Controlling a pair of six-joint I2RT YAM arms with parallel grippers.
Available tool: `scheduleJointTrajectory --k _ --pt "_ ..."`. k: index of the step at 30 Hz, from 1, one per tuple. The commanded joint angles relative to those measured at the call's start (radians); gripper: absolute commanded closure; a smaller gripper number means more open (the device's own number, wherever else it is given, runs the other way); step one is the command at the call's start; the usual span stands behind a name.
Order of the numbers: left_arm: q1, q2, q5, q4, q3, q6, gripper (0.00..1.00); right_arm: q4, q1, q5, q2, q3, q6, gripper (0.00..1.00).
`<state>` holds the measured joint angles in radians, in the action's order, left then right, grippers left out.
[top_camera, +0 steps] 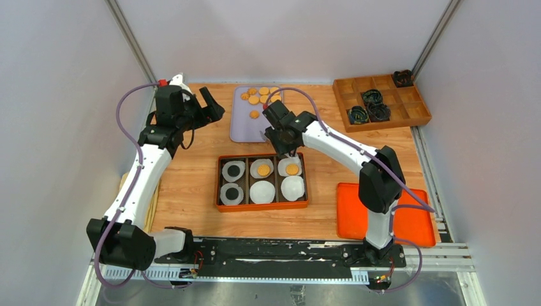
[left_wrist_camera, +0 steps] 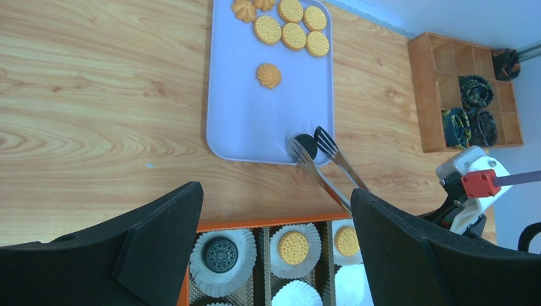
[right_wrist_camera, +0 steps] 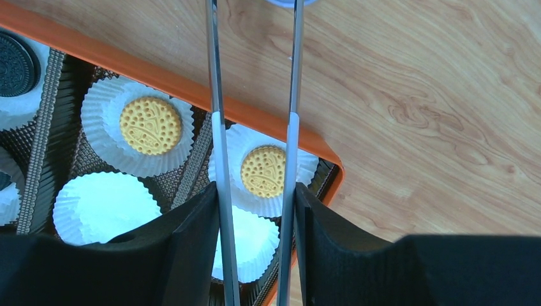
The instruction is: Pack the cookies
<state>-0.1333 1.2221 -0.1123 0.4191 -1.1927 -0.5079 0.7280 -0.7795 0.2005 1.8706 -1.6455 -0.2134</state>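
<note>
— Where do we see the cookies [left_wrist_camera: 293, 35]?
— Most lie on the lilac tray [left_wrist_camera: 255, 121], at twelve o'clock from the box [top_camera: 261, 207]. Two sit in liners [right_wrist_camera: 96, 121] in its twelve and two o'clock cells.
— And our grippers?
— The left gripper [left_wrist_camera: 275, 197] gapes wide and holds nothing. The right gripper [right_wrist_camera: 256, 191] pinches the tongs [right_wrist_camera: 215, 76].

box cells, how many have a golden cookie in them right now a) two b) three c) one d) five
a, the box has a golden cookie in its far middle cell and another in its far right cell. The two left cells hold dark cookies, and the other two hold only empty liners.
</note>
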Motion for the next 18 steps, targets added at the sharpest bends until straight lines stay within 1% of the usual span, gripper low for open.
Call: scheduleJointTrajectory --k 1,6,14,18 --pt "-0.003 -0.010 -0.012 -0.013 0.004 0.000 0.06 0.057 0.042 -0.073 0.020 -0.033 -0.033 0.53" --pt "-0.003 -0.007 -0.019 -0.017 0.002 -0.003 0.06 0.056 0.057 -0.104 -0.001 -0.016 -0.068 0.57" --pt "-0.002 -0.008 -0.025 -0.020 0.011 -0.005 0.06 0.061 0.062 -0.110 0.003 -0.059 -0.058 0.92" --pt "-0.003 -0.011 -0.024 -0.020 0.011 -0.006 0.06 0.063 0.062 -0.090 -0.016 -0.094 -0.046 0.98"
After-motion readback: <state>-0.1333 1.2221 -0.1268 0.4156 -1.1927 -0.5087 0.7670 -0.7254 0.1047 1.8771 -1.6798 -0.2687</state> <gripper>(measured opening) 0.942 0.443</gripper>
